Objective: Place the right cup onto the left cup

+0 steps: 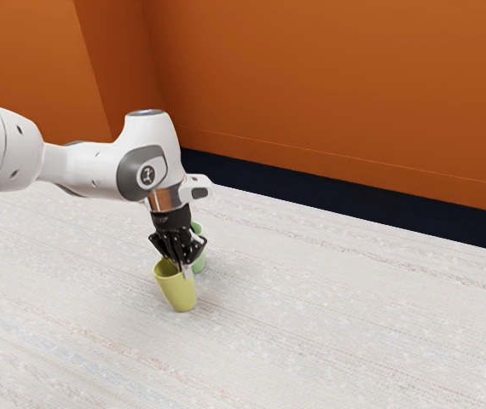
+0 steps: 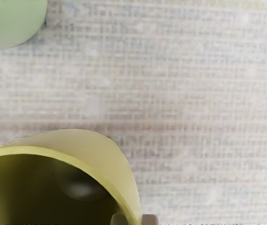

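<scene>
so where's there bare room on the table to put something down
Widest: the pale tabletop from the pale green cup toward the exterior view's right, up to the dark band. Another: in front of the tapered yellow cup, toward that view's lower edge. It is crowded around the two cups, with the black two-finger gripper at the yellow one's rim.

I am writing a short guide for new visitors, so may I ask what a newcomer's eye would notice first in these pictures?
Probably the bright orange wall behind the table in the exterior view. Next, the yellow tapered cup, with the black two-finger gripper at its rim, one fingertip inside and one outside. A pale green cup is close by, partly hidden behind the gripper in the exterior view.
</scene>
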